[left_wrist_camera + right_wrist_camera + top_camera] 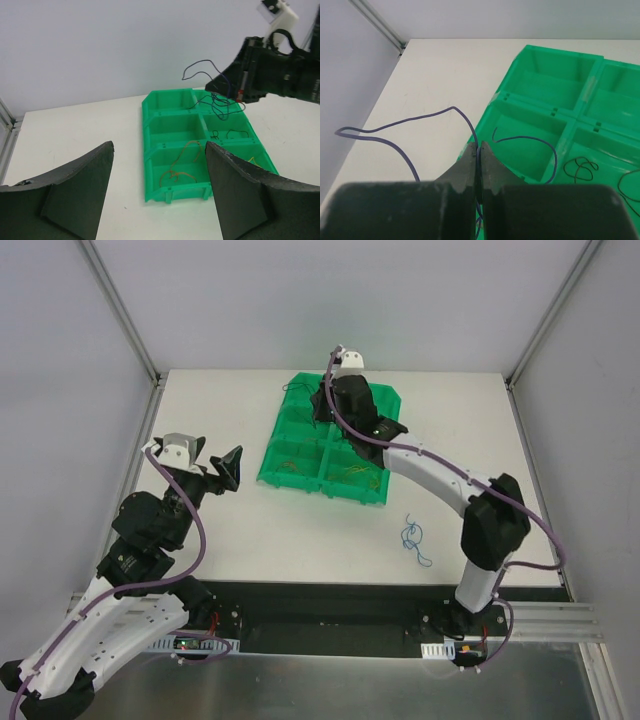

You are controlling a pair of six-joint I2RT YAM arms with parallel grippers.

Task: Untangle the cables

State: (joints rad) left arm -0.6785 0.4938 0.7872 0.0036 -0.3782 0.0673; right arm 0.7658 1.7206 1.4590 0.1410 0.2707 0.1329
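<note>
The right hand [479, 150], its fingers pressed together on a thin purple cable [420, 119], hangs above the far end of a green tray [175, 191]. The left hand [214, 458] is spread wide and empty over the table [300, 540], well off to the side of the tray.

From the pinch, a loop of the purple cable arcs forward and away to the right hand's left, out over bare table. A second length loops ahead and to the right of the fingertips, then ends in the air above the tray. The left wrist view shows the cable's lower part bunched in a knot that hangs in the air from the right hand, above the tray. Whether it is truly snagged cannot be made out.

That knot looks like the main hazard. A straight pull could tighten the snarl. The wire is also thin and caught only at the fingertips, so a jerk could slide it free.

Black cables [584, 167] lie in a compartment below and to the right of the pinching hand, orange ones [180, 172] in the tray's end nearest the left hand. A blue cable [412, 537] sits alone on the table, well behind the right hand.
</note>
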